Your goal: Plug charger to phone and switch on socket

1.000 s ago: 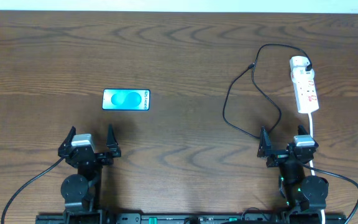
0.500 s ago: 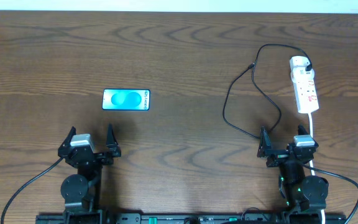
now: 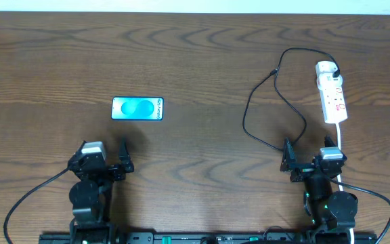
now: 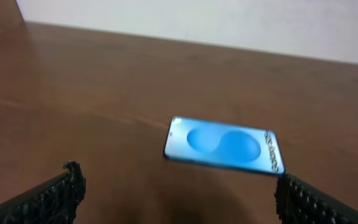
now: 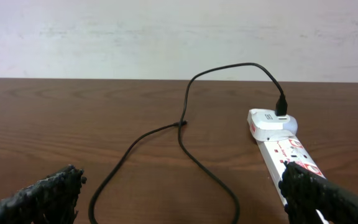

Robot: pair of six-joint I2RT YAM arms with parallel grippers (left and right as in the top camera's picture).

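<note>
The left gripper (image 3: 100,154) sits at the lower left of the overhead frame, its fingers spread wide and holding nothing. The right gripper (image 3: 308,153), at the lower right, is just as wide open and just as empty.

Both face across a dark wooden table (image 3: 195,54). The charger (image 3: 244,118), a thin black cable, loops over the right half of the table, and its lowest bend comes close to the right gripper. The socket (image 3: 332,95), a white strip with red marks, lies lengthwise near the right edge. Its thick white cord (image 3: 340,135) runs down past the right gripper.

The phone (image 3: 137,108) lies flat left of centre, cyan screen up and its long side across the frame. It is just ahead of the left gripper and well apart from the cable.

The charger's white adapter (image 3: 326,68) sits on the socket's upper end. The small black plug tip (image 3: 274,71) rests loose on the wood to the left of the socket, in the upper right of the frame.
</note>
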